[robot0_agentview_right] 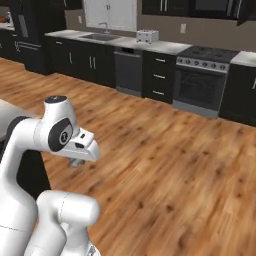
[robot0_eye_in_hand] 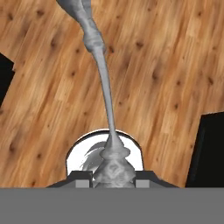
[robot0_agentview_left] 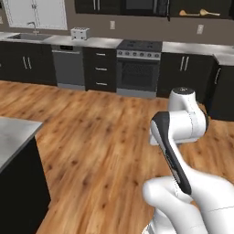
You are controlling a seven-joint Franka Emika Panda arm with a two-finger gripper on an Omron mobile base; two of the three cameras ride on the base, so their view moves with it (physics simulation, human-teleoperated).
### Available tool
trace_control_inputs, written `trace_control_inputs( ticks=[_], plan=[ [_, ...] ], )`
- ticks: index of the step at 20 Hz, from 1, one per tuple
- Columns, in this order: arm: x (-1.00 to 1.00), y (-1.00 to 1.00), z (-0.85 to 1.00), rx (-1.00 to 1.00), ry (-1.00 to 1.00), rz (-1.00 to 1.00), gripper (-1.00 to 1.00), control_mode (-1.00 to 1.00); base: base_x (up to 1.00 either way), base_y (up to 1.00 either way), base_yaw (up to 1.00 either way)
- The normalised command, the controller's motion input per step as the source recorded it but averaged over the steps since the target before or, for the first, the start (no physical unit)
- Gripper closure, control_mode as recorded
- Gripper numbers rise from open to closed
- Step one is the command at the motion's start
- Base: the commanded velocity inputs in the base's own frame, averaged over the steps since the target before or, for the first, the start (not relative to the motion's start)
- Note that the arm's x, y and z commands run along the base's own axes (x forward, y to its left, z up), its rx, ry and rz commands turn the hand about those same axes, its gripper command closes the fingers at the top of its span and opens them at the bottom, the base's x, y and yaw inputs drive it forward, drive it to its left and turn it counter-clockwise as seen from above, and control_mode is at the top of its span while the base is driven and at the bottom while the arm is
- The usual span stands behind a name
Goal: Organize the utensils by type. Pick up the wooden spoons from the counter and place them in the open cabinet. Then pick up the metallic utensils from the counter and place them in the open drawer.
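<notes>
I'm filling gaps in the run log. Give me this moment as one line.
phase: carrying | gripper: shut on silver-grey utensil | below: wood floor | wooden spoons: in open cabinet

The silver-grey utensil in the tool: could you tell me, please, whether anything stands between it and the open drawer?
That cannot be judged here: no open drawer is recognisable. In the hand view the tool is shut on the silver-grey utensil, with wooden floor behind it. The base views show floor up to the far base cabinets.
</notes>
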Motion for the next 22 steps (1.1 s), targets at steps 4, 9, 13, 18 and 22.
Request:
trace_control_inputs(
  ticks=[4, 9, 13, 18, 22],
  plan=[
    [0.0, 0.0, 0.0, 0.0, 0.0, 0.0, 1.0, 1.0, 1.0, -0.3, 0.25],
    [0.0, 0.0, 0.0, 0.0, 0.0, 0.0, 1.0, 1.0, 1.0, -0.33, 0.2],
    [0.0, 0.0, 0.0, 0.0, 0.0, 0.0, 1.0, 1.0, 1.0, -0.32, 0.2],
    [0.0, 0.0, 0.0, 0.0, 0.0, 0.0, 1.0, 1.0, 1.0, -0.22, 0.27],
    [0.0, 0.0, 0.0, 0.0, 0.0, 0.0, 1.0, 1.0, 1.0, -0.15, 0.31]
  ],
)
